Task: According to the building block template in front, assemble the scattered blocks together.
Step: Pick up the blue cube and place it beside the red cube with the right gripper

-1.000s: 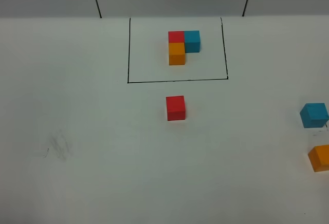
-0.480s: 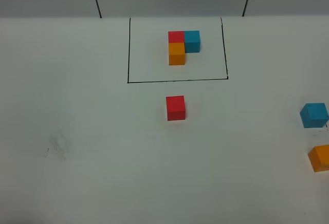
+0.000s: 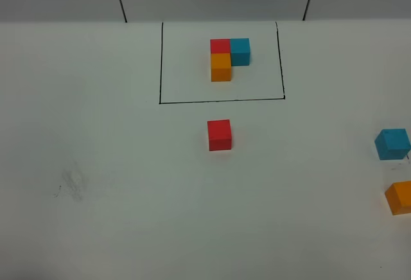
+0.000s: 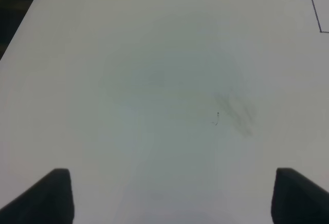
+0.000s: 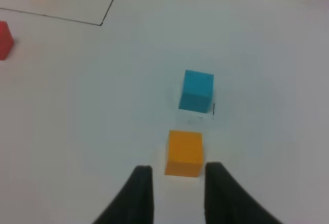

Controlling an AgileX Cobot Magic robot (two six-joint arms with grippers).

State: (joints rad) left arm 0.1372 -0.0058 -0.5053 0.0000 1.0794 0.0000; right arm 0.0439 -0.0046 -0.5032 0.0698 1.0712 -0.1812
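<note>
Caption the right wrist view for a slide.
Open right gripper lined up with the loose orange cube, the loose blue cube lying just beyond it.

Template intact, three loose blocks unassembled.
Template: three matte cubes in an L inside a thin black frame; red cube at the far corner, blue cube touching its right side, orange cube touching its near side, all flat and flush. Red block: alone, upright, square to the frame, just outside its near line and roughly in line with the template. Blue block: far right, well apart from the red block, slightly rotated. Orange block: near side of the blue block, close but not touching, slightly rotated, cut off by the right edge of the high view.
</note>
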